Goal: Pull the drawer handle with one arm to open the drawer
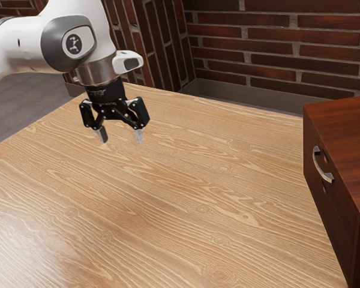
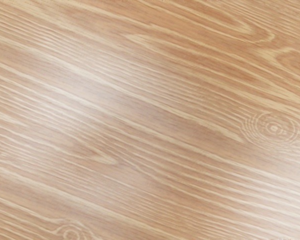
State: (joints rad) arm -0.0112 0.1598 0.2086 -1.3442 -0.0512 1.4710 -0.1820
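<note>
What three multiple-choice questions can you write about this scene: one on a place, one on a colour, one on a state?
1. Where in the exterior view does the cabinet stand?
A. At the left edge
B. At the right edge
C. In the middle

2. What colour is the drawer handle?
A. Silver-grey
B. Green
C. Blue

3. In what state is the claw?
A. Shut on the handle
B. Shut on a cup
C. Open over the table, holding nothing

Answers:
1. B: the dark red-brown cabinet is at the exterior view's right edge.
2. A: the curved handle looks like pale metal against the dark wood.
3. C: the two fingers stand apart with nothing between them, far from the handle.
</note>
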